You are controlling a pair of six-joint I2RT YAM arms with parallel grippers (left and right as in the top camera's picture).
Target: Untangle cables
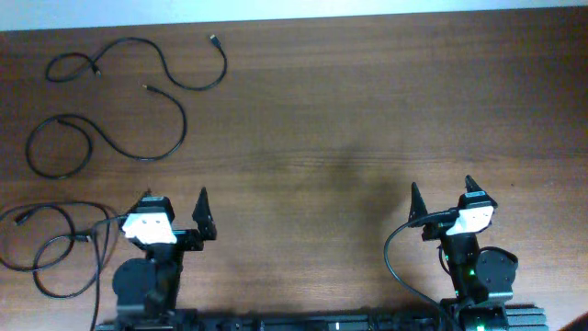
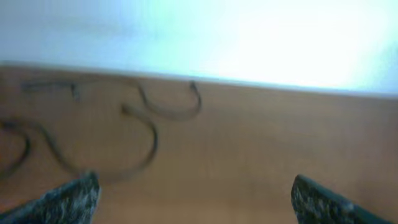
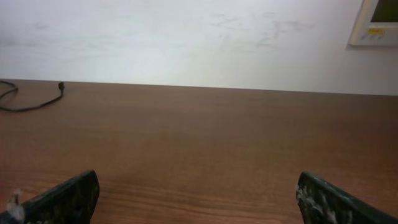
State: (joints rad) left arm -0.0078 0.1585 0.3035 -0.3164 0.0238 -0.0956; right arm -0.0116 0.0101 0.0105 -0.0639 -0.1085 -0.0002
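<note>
Three thin black cables lie apart on the left of the wooden table. One cable (image 1: 175, 69) curves at the far left and also shows in the left wrist view (image 2: 177, 112) and the right wrist view (image 3: 31, 102). A second cable (image 1: 110, 138) loops below it. A third cable (image 1: 55, 241) lies at the near left edge beside the left arm. My left gripper (image 1: 175, 207) is open and empty near the front edge. My right gripper (image 1: 443, 198) is open and empty at the near right, far from the cables.
The table's far edge meets a white wall (image 3: 186, 37). A thick black wire (image 1: 395, 262) hangs from the right arm. A white wall unit (image 3: 376, 22) shows at the far right.
</note>
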